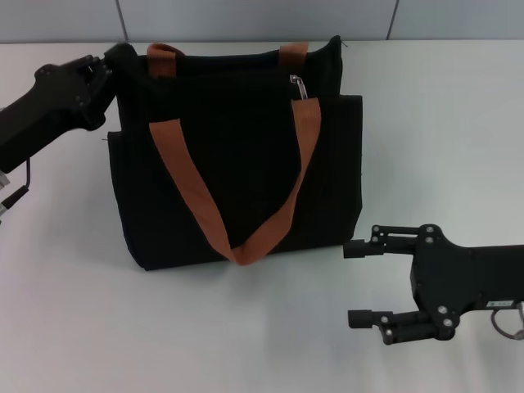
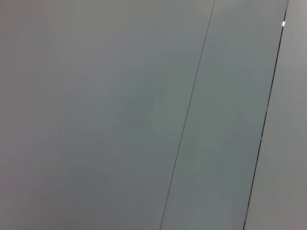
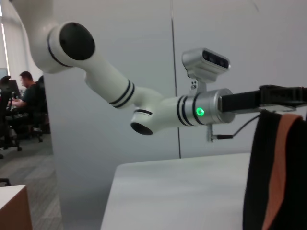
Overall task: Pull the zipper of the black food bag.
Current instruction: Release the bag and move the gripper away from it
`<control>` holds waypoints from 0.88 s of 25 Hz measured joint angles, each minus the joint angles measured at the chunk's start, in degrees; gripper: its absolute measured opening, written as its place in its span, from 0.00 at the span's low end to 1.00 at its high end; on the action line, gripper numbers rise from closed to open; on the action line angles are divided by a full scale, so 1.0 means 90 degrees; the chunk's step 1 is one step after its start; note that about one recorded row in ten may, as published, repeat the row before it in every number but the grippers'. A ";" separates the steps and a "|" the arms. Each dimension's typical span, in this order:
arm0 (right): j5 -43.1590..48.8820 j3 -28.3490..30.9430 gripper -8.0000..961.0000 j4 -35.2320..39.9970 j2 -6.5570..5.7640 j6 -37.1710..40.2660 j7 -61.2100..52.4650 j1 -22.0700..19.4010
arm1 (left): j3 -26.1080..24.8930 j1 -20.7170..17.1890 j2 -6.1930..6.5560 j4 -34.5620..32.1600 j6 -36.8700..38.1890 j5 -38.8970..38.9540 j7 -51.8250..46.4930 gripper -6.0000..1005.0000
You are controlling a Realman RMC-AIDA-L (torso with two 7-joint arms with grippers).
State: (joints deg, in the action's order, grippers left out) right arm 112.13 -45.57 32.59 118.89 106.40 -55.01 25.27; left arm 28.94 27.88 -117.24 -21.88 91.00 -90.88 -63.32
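The black food bag (image 1: 237, 164) stands toward the bench's (image 1: 442, 123) far edge, blocking the middle. The left hand (image 1: 123, 59) is at its top left corner, crowding that side. The bench's right half lies open, save the right hand (image 1: 354, 282) spread wide near the front edge.

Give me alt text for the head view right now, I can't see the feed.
A black food bag with orange-brown straps stands on a white table, its silver zipper near the top right. The left gripper is at the bag's top left corner; the right gripper hangs open, clear of the bag, low at its right.
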 joint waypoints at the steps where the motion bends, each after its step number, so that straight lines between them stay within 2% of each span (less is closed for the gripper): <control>1: 0.0001 -0.0001 0.80 -0.0055 0.0005 -0.0073 0.0007 0.0010 | 0.0121 -0.0029 0.0042 -0.0119 -0.0025 -0.0073 -0.0217 0.18; 4: 0.0001 0.0000 0.80 -0.0116 0.0010 -0.0096 0.0012 0.0022 | 0.0169 -0.0043 0.0063 -0.0226 -0.0045 -0.0173 -0.0404 0.18; 6: -0.0012 0.0002 0.80 -0.0166 0.0019 -0.0185 0.0012 0.0043 | 0.0205 -0.0122 0.0111 -0.0710 -0.0084 -0.0613 -0.0937 0.18; 9: -0.0028 0.0015 0.80 -0.0216 0.0033 -0.0256 0.0011 0.0045 | 0.0204 -0.0175 0.0130 -0.0850 -0.0069 -0.0723 -0.1046 0.18; 13: -0.0036 0.0055 0.80 -0.0379 0.0044 -0.0361 0.0019 0.0075 | 0.0123 -0.0605 0.0379 -0.1382 0.0391 -0.0852 -0.1411 0.35; 16: -0.0045 0.0049 0.80 -0.0473 0.0055 -0.0464 0.0025 0.0134 | 0.0086 -0.0762 0.0524 -0.1593 0.0943 -0.0847 -0.1486 0.43; 17: -0.0045 0.0049 0.80 -0.0473 0.0055 -0.0464 0.0025 0.0134 | 0.0086 -0.0762 0.0524 -0.1593 0.0943 -0.0847 -0.1486 0.45; 18: -0.0046 0.0044 0.80 -0.0479 0.0058 -0.0483 0.0026 0.0139 | -0.0002 -0.0841 0.0591 -0.1772 0.1629 -0.0830 -0.1505 0.47; 22: -0.0047 0.0031 0.80 -0.0563 0.0061 -0.0491 0.0057 0.0173 | -0.0054 -0.0852 0.0598 -0.1838 0.2175 -0.0826 -0.1450 0.57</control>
State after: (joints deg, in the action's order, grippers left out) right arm 111.70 -45.29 27.52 119.44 101.98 -54.50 26.82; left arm 28.45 20.21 -111.85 -38.42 110.57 -98.31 -76.38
